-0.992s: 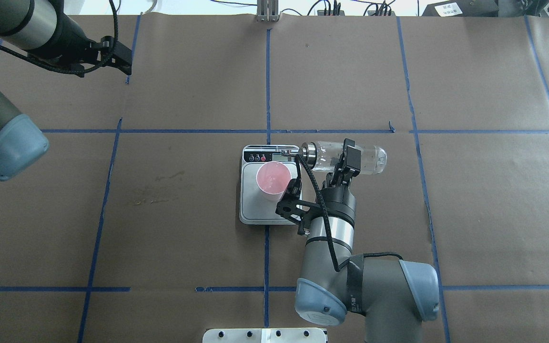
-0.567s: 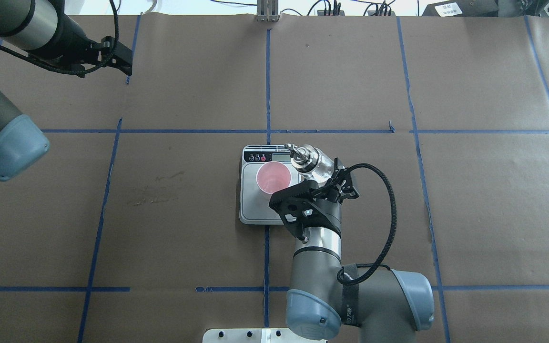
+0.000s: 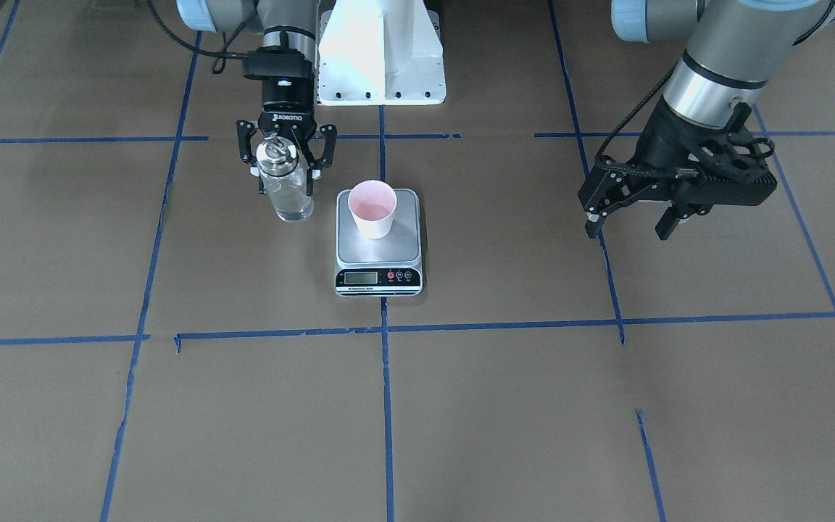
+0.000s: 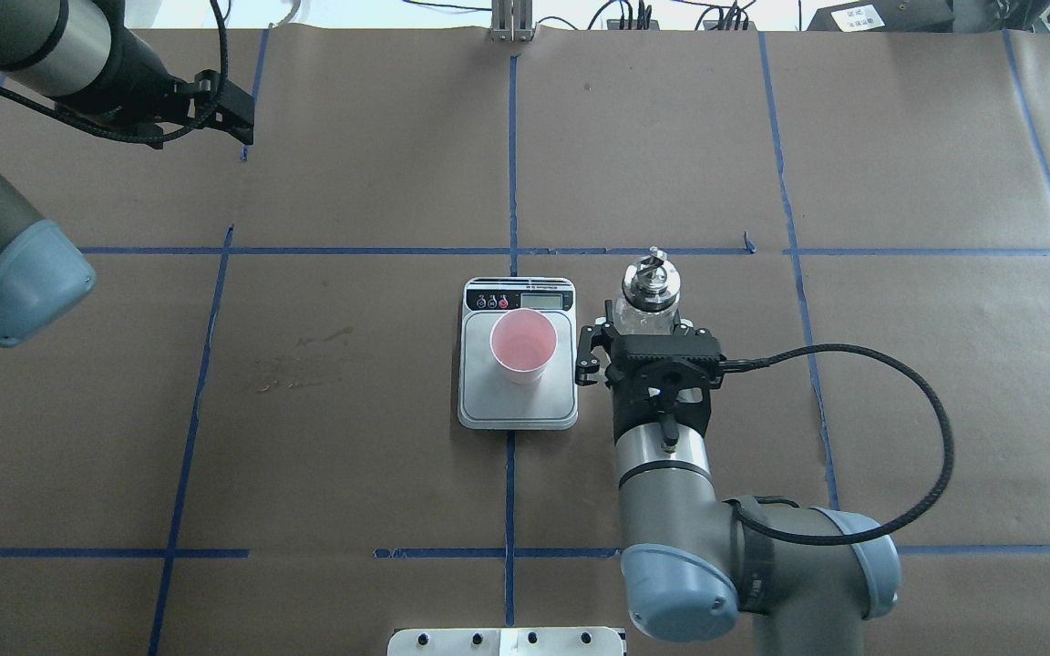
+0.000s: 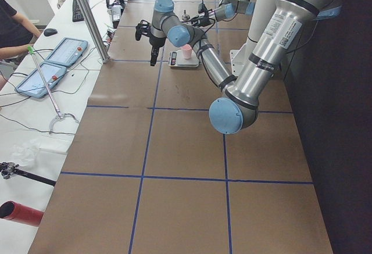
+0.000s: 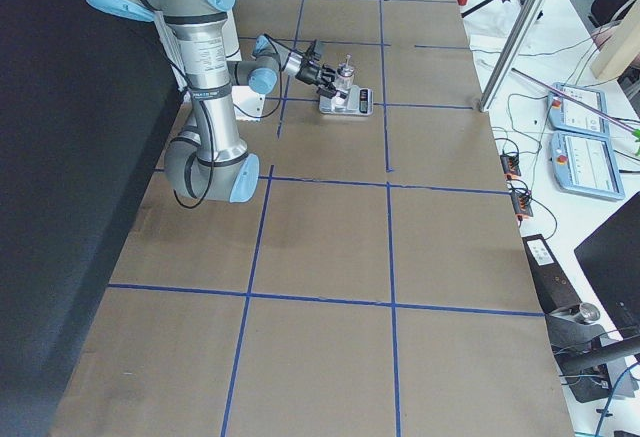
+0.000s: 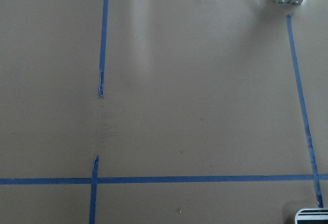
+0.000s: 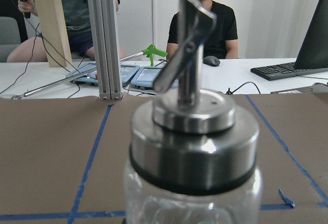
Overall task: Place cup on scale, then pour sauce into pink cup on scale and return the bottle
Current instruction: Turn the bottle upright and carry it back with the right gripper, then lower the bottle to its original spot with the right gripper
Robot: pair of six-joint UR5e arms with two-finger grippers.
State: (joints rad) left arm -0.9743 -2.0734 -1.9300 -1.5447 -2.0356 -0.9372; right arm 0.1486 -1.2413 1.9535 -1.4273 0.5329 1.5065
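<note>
Upright glass bottle (image 3: 288, 190) and paper cup (image 3: 372, 209) at the digital scale (image 3: 406, 243). The cup stands upright and open-mouthed on the scale's brushed-steel platform, toward the platform's rear edge and well within its outline. Its inside is pale pink. Whether any liquid lies at its bottom cannot be told from these views. The bottle hangs vertical just beside the scale, on the robot's right of it and apart from both scale and cup. Its base is clear of the paper-covered worktop (image 3: 504, 406). The clear sauce (image 3: 293, 206) inside is colourless against the glass, so its level cannot be read. A steel collar (image 8: 195, 142) closes the bottle's neck, and a slanted metal pour spout (image 8: 187, 44) rises from it. The right gripper (image 3: 287, 177) grasps the bottle from the robot's side, with one finger on each flank of the glass body below the collar. The left gripper (image 3: 626, 232) hangs above bare worktop well apart from the scale, its fingers spread and holding nothing. The scale's display and three buttons face away from the robot, and the reading is too small to make out.
</note>
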